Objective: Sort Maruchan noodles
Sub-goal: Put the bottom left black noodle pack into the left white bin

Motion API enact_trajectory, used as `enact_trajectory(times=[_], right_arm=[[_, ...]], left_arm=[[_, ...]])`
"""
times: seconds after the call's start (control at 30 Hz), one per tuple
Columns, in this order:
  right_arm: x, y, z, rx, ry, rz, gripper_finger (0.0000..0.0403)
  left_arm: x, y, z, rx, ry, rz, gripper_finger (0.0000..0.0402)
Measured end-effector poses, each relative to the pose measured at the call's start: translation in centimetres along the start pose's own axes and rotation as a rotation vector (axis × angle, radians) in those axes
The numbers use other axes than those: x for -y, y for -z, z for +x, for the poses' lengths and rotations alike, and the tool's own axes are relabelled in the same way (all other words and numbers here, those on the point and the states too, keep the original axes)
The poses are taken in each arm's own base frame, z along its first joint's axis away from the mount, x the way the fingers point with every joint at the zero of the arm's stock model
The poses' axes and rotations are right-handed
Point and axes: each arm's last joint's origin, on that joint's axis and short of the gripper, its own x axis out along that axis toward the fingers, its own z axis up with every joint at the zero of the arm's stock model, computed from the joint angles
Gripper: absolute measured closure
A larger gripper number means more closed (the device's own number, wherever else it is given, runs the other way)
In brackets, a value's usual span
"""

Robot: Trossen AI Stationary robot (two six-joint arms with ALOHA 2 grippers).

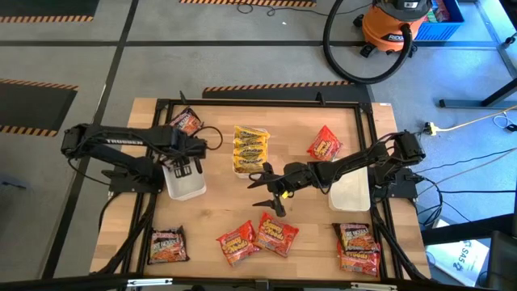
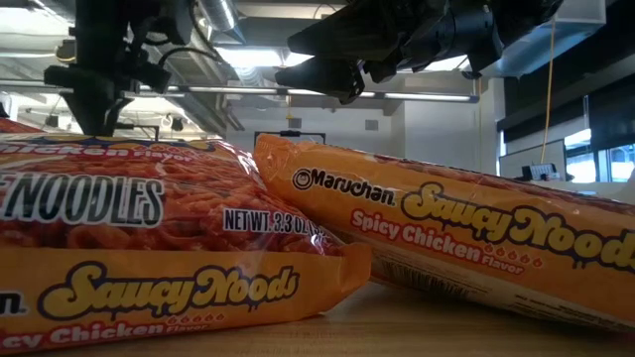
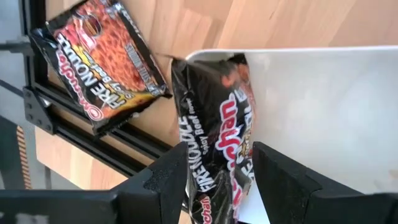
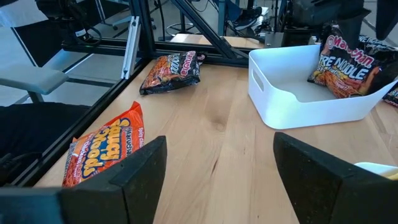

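My left gripper (image 1: 184, 167) stands over the left white tray (image 1: 187, 191), fingers pointing down, shut on a dark Fire Noodle packet (image 3: 214, 137); the right wrist view also shows this packet (image 4: 346, 67) reaching into the tray (image 4: 292, 102). Another dark packet (image 3: 99, 59) lies flat on the table beside the tray, toward the far edge. My right gripper (image 1: 271, 192) hovers open over the table's middle, nothing between its fingers (image 4: 140, 171). Yellow packets (image 1: 250, 149) lie in the middle tray. My left gripper pinches the dark packet's two flat faces (image 3: 219, 180) between its two fingers (image 3: 168, 177), coming from above and pointing down. The packet hangs on end below the fingers, its lower end (image 4: 336, 86) inside the tray. I cannot tell whether that end touches the tray's floor.
Two orange packets (image 1: 258, 238) lie near the front edge in the middle, a dark one (image 1: 167, 245) at front left, a stack (image 1: 357, 247) at front right, and a red one (image 1: 325, 145) at far right. A third white tray (image 1: 350, 196) sits under the right arm. Black frame rails (image 1: 258, 103) ring the table.
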Motion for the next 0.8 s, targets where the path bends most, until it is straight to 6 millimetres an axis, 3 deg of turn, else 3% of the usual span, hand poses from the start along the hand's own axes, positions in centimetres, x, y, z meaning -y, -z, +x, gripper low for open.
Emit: enact_trajectory(times=[0.2, 0.4, 0.8], right_arm=[[0.0, 0.0, 0.0, 0.000, 0.000, 0.000, 0.0132], [0.0, 0.0, 0.0, 0.000, 0.000, 0.001, 0.0132], [0.0, 0.0, 0.0, 0.000, 0.000, 0.003, 0.0132]], left_arm=[[-0.1, -0.6, -1.8, 0.064, 0.039, -0.020, 0.0230], [0.8, -2.0, -4.1, 0.244, 0.116, -0.046, 0.0230], [3.5, -3.7, -5.8, 0.444, 0.437, -0.046, 0.0217]])
